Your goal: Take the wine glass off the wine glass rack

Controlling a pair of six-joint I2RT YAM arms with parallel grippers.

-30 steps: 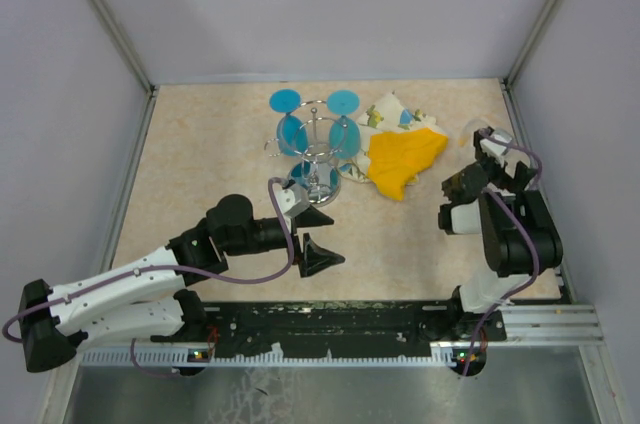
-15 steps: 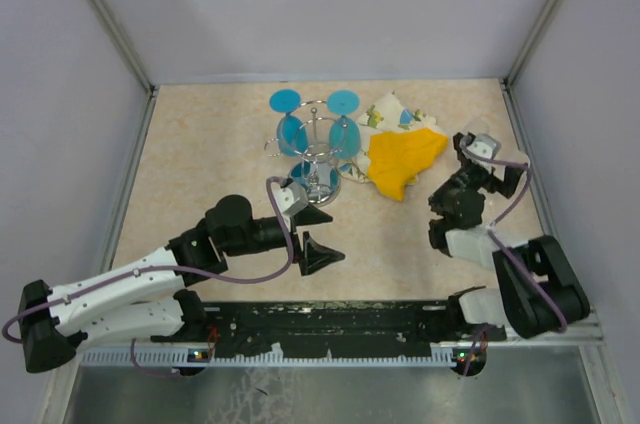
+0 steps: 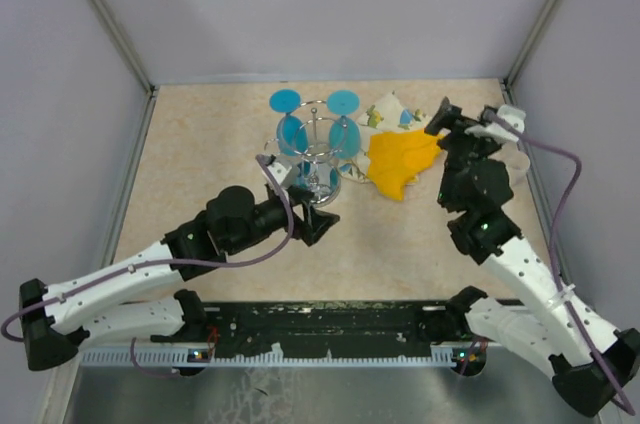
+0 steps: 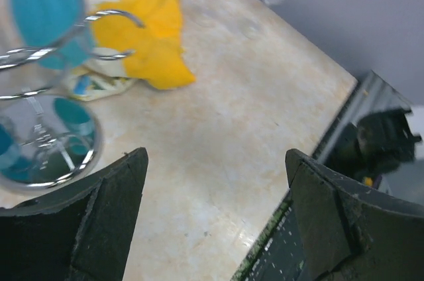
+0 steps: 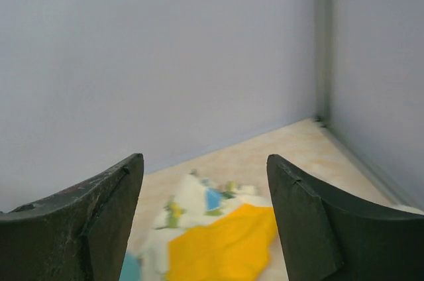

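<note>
The wine glass rack [image 3: 318,152] is a chrome wire stand at the back middle of the table. Two blue wine glasses [image 3: 292,132] [image 3: 345,136] hang upside down from its looped arms, feet on top. My left gripper [image 3: 318,222] is open and empty just in front of the rack's round base [image 3: 322,182]. In the left wrist view the base [image 4: 46,152], the wire arms [image 4: 112,16] and a blue glass [image 4: 36,6] sit at the left, outside the open gripper [image 4: 215,215]. My right gripper [image 3: 440,124] is open and empty, right of the rack, over the cloth's right edge.
A yellow cloth [image 3: 402,159] on a white patterned one lies right of the rack; it shows in the right wrist view [image 5: 225,248] between the open fingers. A clear glass object [image 3: 515,159] stands by the right wall. Walls enclose the table's left, back and right.
My right arm has unfolded and reached toward the back, and its gripper now points at the cloth. My left gripper has moved forward, closer to the rack's base.
</note>
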